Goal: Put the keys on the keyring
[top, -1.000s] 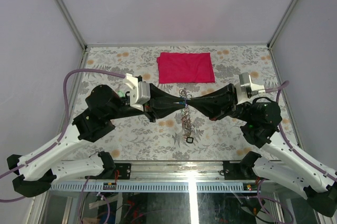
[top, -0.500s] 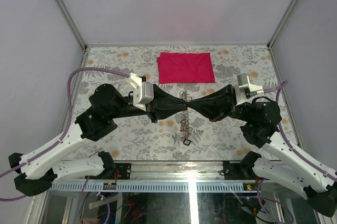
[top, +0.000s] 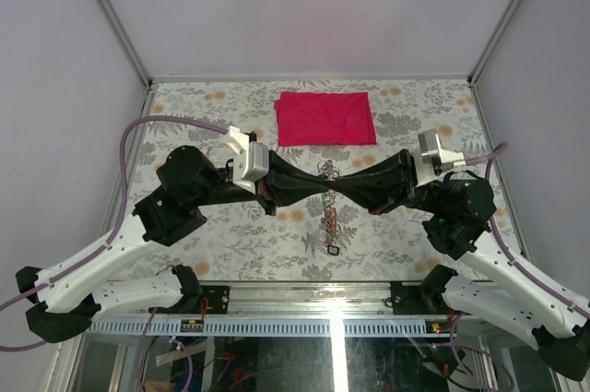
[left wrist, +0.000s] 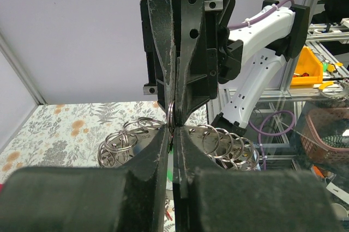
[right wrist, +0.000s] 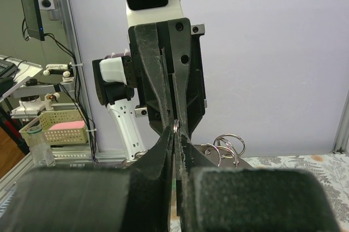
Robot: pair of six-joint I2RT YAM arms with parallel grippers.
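My left tool (left wrist: 172, 134) and right tool (right wrist: 175, 134) are both squeezed shut, tip to tip. Each pinches the thin keyring (left wrist: 170, 113), I think to keep it steady above the worktop (top: 184, 106). The keys (top: 326, 217) trail below it.

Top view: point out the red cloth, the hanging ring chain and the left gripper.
red cloth (top: 324, 118), top view, its middle.
ring chain (top: 327, 219), top view, mid-length.
left gripper (top: 319, 188), top view, closed fingertips.

Robotics lab, aluminium frame post (top: 113, 18), yellow parts bin (left wrist: 305, 69), mounted monitor (right wrist: 30, 3), purple cabling (top: 175, 121)
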